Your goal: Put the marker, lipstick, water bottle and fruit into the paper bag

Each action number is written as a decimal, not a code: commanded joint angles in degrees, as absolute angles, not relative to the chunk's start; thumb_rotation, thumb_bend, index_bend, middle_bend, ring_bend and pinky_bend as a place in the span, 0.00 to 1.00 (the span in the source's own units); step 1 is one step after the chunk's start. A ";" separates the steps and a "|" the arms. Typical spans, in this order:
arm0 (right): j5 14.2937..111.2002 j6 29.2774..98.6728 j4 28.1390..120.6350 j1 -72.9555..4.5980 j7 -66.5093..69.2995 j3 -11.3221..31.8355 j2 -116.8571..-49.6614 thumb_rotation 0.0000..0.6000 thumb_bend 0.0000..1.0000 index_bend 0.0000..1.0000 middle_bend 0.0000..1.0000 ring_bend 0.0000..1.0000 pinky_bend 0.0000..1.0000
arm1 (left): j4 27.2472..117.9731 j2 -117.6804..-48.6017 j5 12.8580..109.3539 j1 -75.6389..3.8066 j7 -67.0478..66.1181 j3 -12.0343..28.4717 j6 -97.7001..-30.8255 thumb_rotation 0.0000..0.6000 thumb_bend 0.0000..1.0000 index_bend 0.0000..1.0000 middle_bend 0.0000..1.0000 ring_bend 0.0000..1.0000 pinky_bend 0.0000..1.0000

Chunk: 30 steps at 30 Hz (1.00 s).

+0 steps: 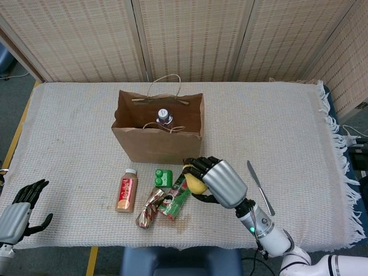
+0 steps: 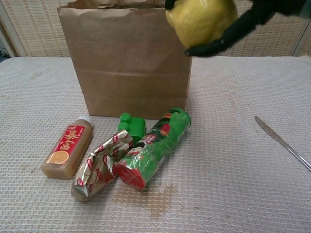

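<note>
Paper bag (image 1: pixel 158 138) stands open mid-table w/ a water bottle (image 1: pixel 165 118) upright inside; rest of its contents too dark to make out. Right hand (image 1: pixel 215 181) grips the yellow fruit (image 2: pixel 200 19) in the air, just beside the bag's front right corner; left hand (image 1: pixel 20 210) sits at the near left table edge, fingers spread, holding nothing. In chest view the right hand is mostly cut off at top; wide bare cloth (image 1: pixel 299 132) to the right, only a knife (image 1: pixel 260 187) on it.

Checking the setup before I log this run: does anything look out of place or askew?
A table knife lies on the cloth right of the paper bag, unrelated to the packing. The foil packet looks crumpled. There's a brownish stain on the cloth in front of the green tube.
</note>
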<state>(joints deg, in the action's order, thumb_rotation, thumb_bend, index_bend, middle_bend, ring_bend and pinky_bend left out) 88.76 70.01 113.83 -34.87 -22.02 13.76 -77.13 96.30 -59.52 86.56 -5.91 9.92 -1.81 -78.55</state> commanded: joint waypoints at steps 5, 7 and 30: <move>73.08 70.86 104.32 -44.02 -28.05 29.06 -81.25 1.00 0.35 0.74 0.57 0.55 0.66 | 96.35 -59.46 86.55 -5.97 10.21 -1.78 -78.42 1.00 0.37 0.00 0.00 0.00 0.05; 70.38 70.13 100.97 -46.27 -29.54 30.24 -83.05 1.00 0.35 0.74 0.57 0.55 0.66 | 96.42 -59.43 86.51 -5.99 10.37 -1.78 -78.36 1.00 0.37 0.00 0.00 0.00 0.05; 54.27 70.39 75.55 -63.79 -40.63 32.79 -104.12 1.00 0.04 0.00 0.13 0.04 0.23 | 96.12 -58.93 86.57 -6.21 12.54 -1.77 -77.92 1.00 0.37 0.00 0.00 0.00 0.05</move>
